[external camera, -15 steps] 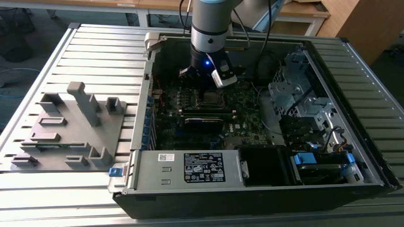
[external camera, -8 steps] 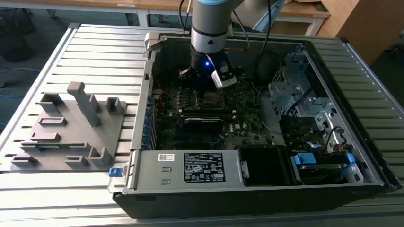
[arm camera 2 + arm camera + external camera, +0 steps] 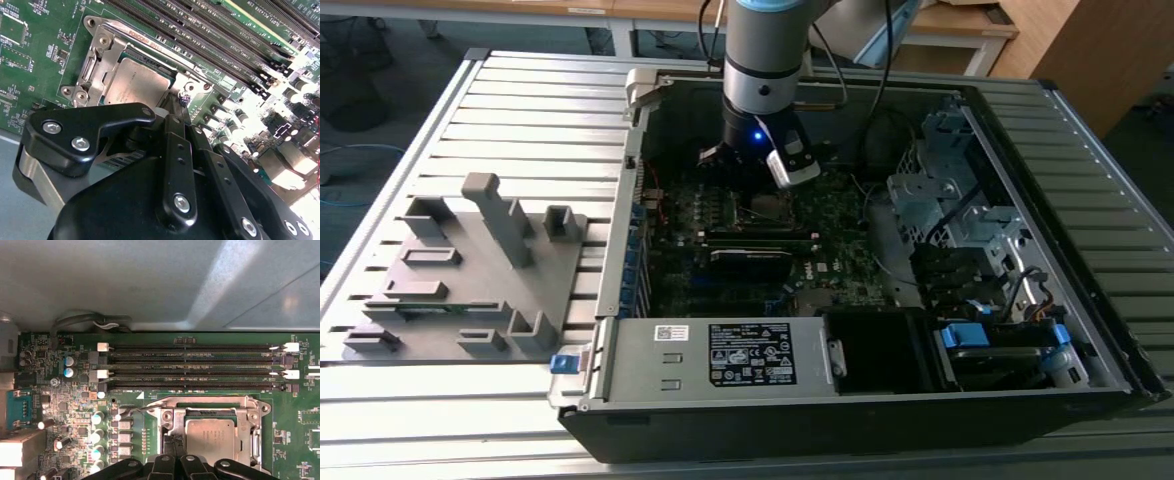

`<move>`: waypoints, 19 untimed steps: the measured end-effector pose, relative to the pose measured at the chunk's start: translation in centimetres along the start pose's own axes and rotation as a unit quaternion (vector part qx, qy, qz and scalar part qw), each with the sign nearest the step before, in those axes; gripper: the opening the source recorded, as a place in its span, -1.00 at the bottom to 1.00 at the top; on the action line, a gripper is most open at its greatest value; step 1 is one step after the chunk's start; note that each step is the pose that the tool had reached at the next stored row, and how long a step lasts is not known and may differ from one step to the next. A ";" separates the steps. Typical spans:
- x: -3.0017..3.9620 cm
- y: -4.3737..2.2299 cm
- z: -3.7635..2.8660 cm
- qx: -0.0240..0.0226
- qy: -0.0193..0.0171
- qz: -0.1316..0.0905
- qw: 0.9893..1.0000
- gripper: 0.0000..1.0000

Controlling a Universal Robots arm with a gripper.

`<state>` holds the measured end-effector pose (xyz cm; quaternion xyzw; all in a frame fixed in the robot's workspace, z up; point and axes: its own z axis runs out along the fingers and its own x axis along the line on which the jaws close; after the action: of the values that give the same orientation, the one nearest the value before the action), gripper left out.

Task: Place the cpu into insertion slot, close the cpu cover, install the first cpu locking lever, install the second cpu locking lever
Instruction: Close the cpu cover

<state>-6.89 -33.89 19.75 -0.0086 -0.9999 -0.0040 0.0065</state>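
While the arm (image 3: pixel 761 50) was down in the case: gripper (image 3: pixel 180 102) hung low over the motherboard (image 3: pixel 707 285), right at the insertion slot (image 3: pixel 206 413).
Case: open computer case (image 3: pixel 854 430) lay on its side on the slatted desk (image 3: pixel 520 110). It held the motherboard, a grey power supply (image 3: pixel 634 360) along the near wall, and metal drive cages (image 3: pixel 947 200) on the exterior view's right.
Slot contents: cpu (image 3: pixel 210 435) sat flat in the insertion slot, dull metal top facing up.
Cover: cpu cover (image 3: pixel 242 440) lay flat around the cpu, chip top showing through its cut-out.
Fingers: closed together at the tips, nothing visible between them.
Cpu vs fingers: tips were at the edge of the insertion slot, just beside one corner of the cpu. Could not tell whether they touched the metal.
Lever: thin wire lever (image 3: pixel 140 410) ran out from a corner of the insertion slot toward the capacitors (image 3: pixel 97 417). Could not tell if it was latched.
Memory slots: long black memory slots (image 3: pixel 195 365) ran beside the insertion slot, with white clips (image 3: pixel 102 346) at their ends.
Fixture: grey moulded parts tray (image 3: pixel 467 270) sat on the desk, to the exterior view's left of the case, well apart from the gripper.
Labels: white sticker (image 3: pixel 754 355) with black print and a barcode on the power supply; reddish-brown lettering (image 3: pixel 142 37) printed along the insertion slot's edge.
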 end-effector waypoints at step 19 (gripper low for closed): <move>0.01 0.03 -1.79 -0.001 0.000 0.000 1.000 -0.80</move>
<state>-6.88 -33.87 21.54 -0.0086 -0.9999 -0.0045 0.0062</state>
